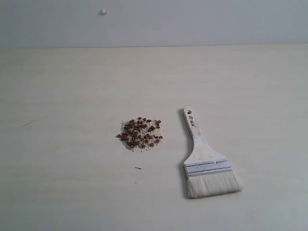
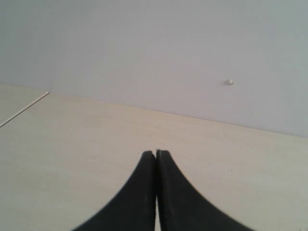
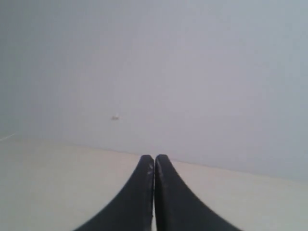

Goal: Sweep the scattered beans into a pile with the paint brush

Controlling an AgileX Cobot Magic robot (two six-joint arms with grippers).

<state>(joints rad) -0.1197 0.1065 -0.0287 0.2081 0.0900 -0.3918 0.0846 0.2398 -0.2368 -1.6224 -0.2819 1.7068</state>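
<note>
Handle up-frame, the paint brush (image 1: 207, 159) lies lower right, beans (image 1: 140, 134) just left; right gripper (image 3: 154, 157) likely nearer; it and left gripper (image 2: 156, 153) closed, empty

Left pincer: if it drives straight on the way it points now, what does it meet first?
The left pincer, shut, points across bare table; nothing lies in its line there. Probably the wall behind comes first, though depth is unclear.
</note>
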